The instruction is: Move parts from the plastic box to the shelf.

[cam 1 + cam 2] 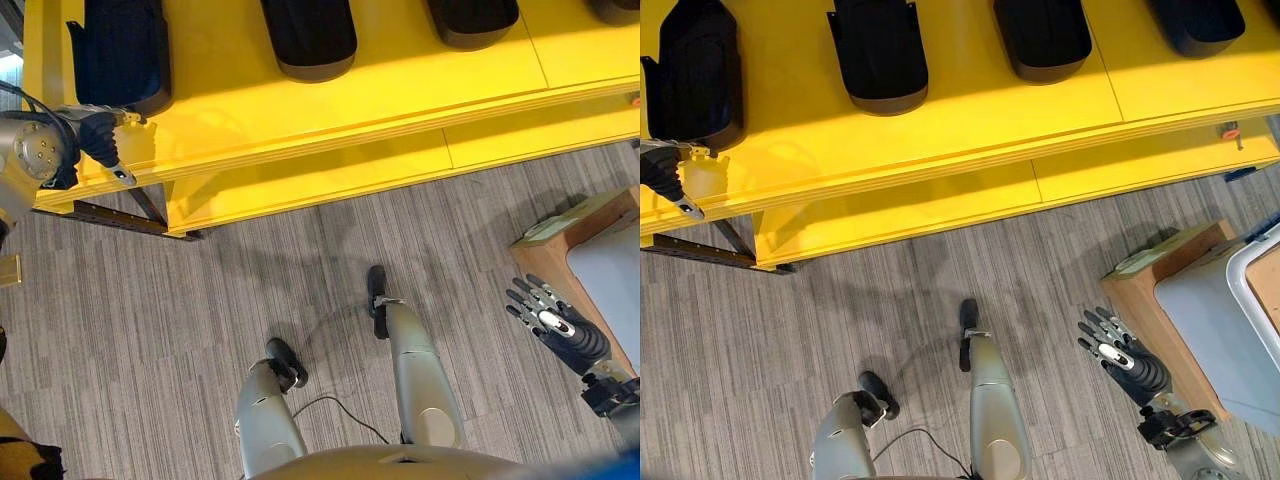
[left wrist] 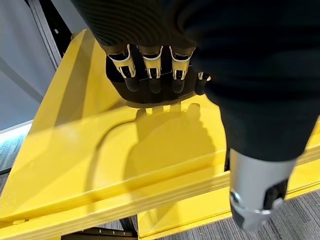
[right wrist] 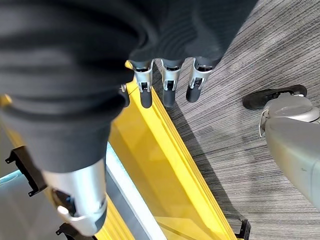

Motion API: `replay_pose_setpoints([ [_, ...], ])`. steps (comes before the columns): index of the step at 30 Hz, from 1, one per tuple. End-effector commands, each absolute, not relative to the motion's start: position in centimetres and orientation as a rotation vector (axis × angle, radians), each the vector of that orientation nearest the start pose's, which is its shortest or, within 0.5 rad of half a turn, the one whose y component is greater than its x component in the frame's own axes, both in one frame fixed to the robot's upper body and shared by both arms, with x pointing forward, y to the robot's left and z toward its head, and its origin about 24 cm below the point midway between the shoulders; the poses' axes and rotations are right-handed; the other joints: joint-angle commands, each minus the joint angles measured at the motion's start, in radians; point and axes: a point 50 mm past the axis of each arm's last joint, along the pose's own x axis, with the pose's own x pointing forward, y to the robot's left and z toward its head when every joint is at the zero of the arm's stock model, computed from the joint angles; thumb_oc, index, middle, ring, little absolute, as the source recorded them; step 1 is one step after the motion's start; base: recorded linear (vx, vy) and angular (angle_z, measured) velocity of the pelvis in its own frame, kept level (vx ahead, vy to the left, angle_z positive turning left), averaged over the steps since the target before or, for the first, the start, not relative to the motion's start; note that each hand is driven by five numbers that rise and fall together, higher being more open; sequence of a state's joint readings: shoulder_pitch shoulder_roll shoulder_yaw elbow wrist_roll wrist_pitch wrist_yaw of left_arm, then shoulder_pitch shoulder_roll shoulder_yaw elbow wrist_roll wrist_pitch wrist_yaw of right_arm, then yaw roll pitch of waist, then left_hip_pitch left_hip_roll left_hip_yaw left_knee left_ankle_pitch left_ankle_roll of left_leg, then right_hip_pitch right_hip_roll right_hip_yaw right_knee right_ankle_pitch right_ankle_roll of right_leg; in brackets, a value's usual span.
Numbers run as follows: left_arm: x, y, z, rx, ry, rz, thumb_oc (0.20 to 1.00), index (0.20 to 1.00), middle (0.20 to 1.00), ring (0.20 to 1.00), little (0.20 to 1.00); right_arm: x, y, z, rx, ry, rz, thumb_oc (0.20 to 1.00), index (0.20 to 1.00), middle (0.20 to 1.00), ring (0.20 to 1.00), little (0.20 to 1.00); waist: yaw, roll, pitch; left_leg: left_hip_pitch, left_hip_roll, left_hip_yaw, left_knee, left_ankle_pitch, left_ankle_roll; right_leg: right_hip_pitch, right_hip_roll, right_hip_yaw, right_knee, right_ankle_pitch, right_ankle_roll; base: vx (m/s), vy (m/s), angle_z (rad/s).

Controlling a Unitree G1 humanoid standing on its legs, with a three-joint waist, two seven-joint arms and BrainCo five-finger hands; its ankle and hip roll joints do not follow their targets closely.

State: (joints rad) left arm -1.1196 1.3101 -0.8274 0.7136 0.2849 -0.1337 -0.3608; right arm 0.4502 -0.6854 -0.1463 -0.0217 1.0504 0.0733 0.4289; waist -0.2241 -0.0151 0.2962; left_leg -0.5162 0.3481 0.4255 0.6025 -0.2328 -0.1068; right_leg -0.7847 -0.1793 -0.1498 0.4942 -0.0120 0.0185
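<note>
Yellow shelf (image 1: 970, 130) was loaded with four black parts (image 1: 880, 55). Left hand (image 2: 152, 75) was seen slack-fingered above it, right hand (image 1: 1120, 358) spread, empty, beside plastic box (image 1: 1215, 320).

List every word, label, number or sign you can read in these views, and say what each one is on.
None: no legible text shows in any view.
The yellow shelf carries no print.
The black parts on it show no label.
The plastic box and the wooden stand under it show no readable marking; a pale patch on the stand is too small to tell.
The left hand and right hand bear no text.
</note>
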Motion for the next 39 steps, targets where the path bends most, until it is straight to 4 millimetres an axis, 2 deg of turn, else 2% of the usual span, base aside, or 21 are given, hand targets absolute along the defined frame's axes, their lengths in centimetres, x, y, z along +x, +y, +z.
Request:
replay_pose_setpoints([
  [1,32.7,35.8,30.6,1.685,0.206,0.089,1.000,1.000,1.000,1.000,1.000,13.5,-30.6,3.6,0.405,0.288,0.142,1.000,1.000,1.000,1.000,1.000,0.007,-0.003,-0.045,-0.115,0.136,-0.139,-0.116,0.263,-0.092,0.016,-0.129,0.104,-0.002,0.135,0.188,0.00,0.000,0.00],
  [18,33.1,35.5,32.1,1.666,0.163,0.146,1.000,1.000,1.000,1.000,1.000,13.3,-30.9,3.7,0.400,0.300,0.139,1.000,1.000,1.000,1.000,1.000,0.005,-0.007,-0.044,-0.136,0.144,-0.144,-0.101,0.261,-0.092,-0.006,-0.127,0.107,0.007,0.136,0.187,0.00,0.000,0.00],
  [39,33.2,35.1,32.5,1.662,0.137,0.156,1.000,1.000,1.000,1.000,1.000,13.2,-31.2,3.9,0.401,0.296,0.129,1.000,1.000,1.000,1.000,1.000,0.001,-0.011,-0.043,-0.157,0.151,-0.147,-0.094,0.260,-0.090,-0.035,-0.126,0.113,0.019,0.139,0.188,0.00,0.000,-0.01],
])
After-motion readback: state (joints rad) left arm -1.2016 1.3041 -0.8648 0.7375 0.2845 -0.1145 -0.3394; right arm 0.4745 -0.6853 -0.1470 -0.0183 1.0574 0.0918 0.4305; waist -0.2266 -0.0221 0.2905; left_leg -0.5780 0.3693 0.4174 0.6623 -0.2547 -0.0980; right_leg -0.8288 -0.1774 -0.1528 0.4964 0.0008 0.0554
